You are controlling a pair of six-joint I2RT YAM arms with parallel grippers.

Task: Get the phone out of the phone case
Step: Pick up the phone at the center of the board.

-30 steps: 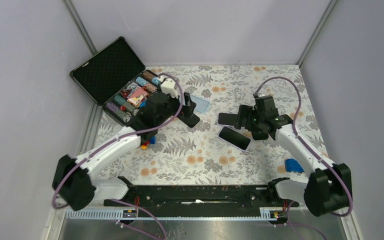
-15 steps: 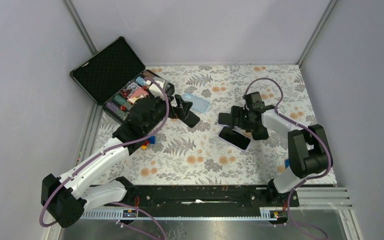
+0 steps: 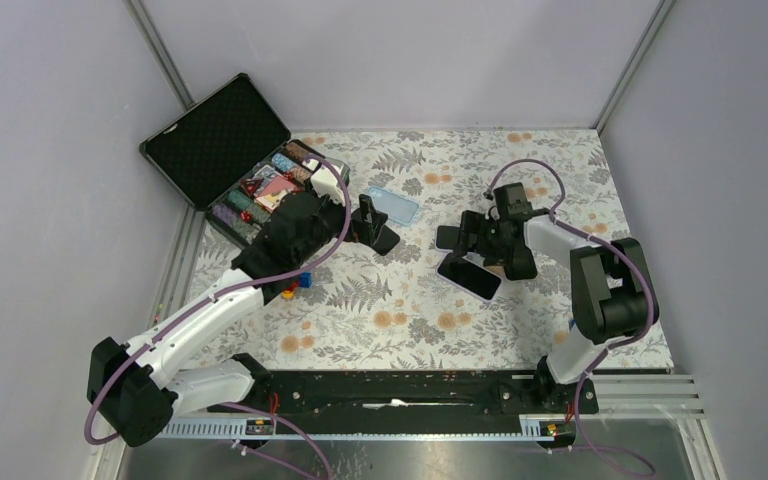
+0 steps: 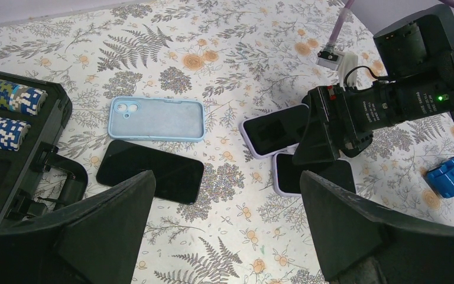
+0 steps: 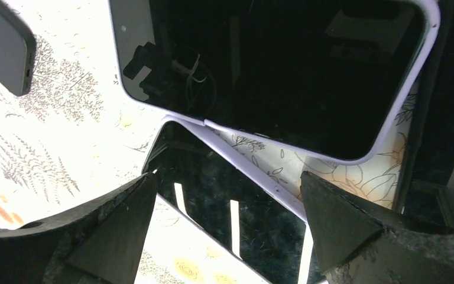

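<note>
An empty light-blue phone case (image 4: pixel 156 118) lies camera-hole left on the floral cloth. A bare black phone (image 4: pixel 151 171) rests just in front of it. My left gripper (image 4: pixel 226 177) hovers open above the cloth, slightly to the left of that phone, holding nothing; in the top view the left gripper (image 3: pixel 365 218) is over the black phone (image 3: pixel 384 241). Two phones in lilac cases (image 5: pixel 272 65) (image 5: pixel 242 201) lie overlapping, screens up. My right gripper (image 5: pixel 227 177) stands open low over the nearer one, its fingers either side and apart from it.
An open black hard case (image 3: pixel 222 140) with poker chips sits at the back left, beside the left arm. A blue brick (image 4: pixel 449 176) lies near the right arm's base. Small coloured blocks (image 3: pixel 295 285) lie under the left forearm. Grey walls close in the cloth.
The left gripper opened fully and drew back a little from the black phone. The right arm folded in, its gripper shifting slightly left over the lilac-cased phones.
</note>
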